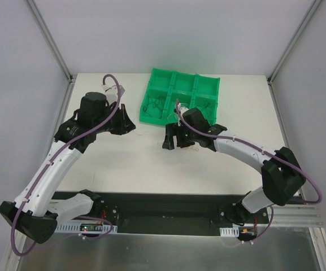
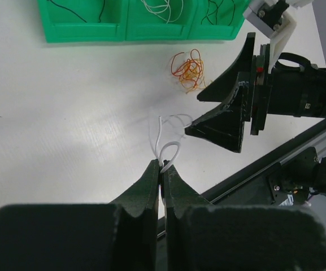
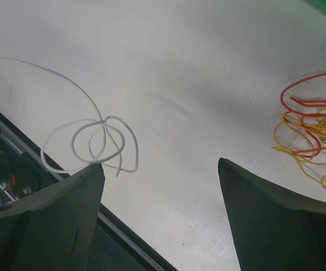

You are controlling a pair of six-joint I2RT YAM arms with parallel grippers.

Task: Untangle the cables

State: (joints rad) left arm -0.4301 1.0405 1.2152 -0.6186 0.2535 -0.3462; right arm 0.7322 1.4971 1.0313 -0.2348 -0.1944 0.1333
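My left gripper (image 2: 164, 165) is shut on a thin white cable (image 2: 169, 148), pinching its loop at the fingertips high above the table. The same white cable lies coiled by my right gripper's left finger in the right wrist view (image 3: 95, 141). A tangle of red and orange cables (image 2: 188, 69) lies on the table near the green tray (image 2: 83, 34); it also shows in the right wrist view (image 3: 315, 132). My right gripper (image 3: 160, 164) is open and empty, low over the table between the white cable and the tangle. From above, the left gripper (image 1: 130, 125) and right gripper (image 1: 173, 141) face each other.
The green tray (image 1: 185, 72) at the back has compartments holding black wires (image 2: 72, 11) and white wires (image 2: 161, 10). The black base rail (image 1: 168, 209) runs along the near table edge. Grey walls enclose the table.
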